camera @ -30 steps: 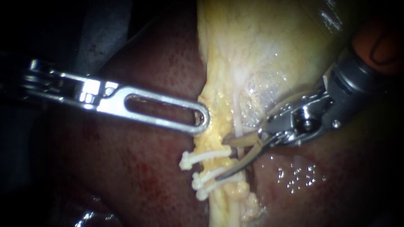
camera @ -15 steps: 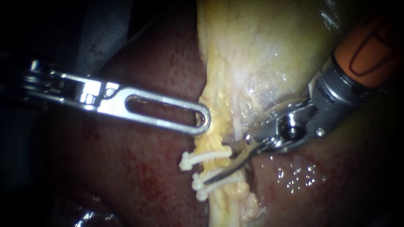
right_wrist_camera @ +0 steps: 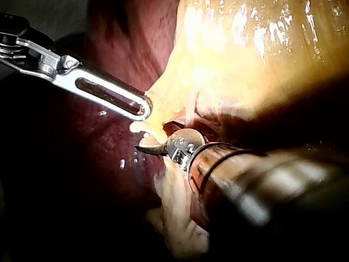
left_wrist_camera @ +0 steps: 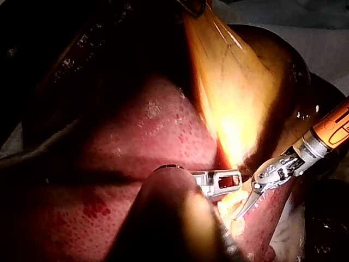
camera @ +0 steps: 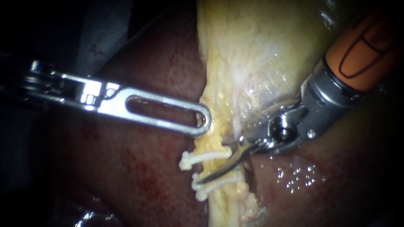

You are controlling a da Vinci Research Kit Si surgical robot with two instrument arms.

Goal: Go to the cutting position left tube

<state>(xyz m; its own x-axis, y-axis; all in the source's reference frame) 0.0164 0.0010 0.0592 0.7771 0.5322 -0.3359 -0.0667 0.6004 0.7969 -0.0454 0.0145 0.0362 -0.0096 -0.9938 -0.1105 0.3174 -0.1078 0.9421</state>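
Observation:
The pale yellow tube (camera: 219,164) runs down from the gallbladder (camera: 261,54) and carries three white clips: one upper clip (camera: 198,157) and two lower clips (camera: 212,181) close together. My right instrument (camera: 213,164) has curved blades standing open. The lower blade lies across the tube in the gap between the upper clip and the lower pair. The upper blade is mostly hidden behind yellow tissue. My left instrument (camera: 203,120), a slotted jaw, is shut on the yellow tissue edge just above the clips. From the right wrist, the blades (right_wrist_camera: 146,148) sit under the left jaw tip (right_wrist_camera: 143,109).
Dark red liver (camera: 139,168) lies on both sides of the tube. The right instrument's orange shaft (camera: 362,46) crosses in front of the gallbladder at the upper right. A wet, shiny patch of liver (camera: 294,176) sits under its wrist.
My right instrument has pushed in toward the lower left; its lower blade has slid further across the tube between the clips. The left instrument and the tissue it holds have stayed still.

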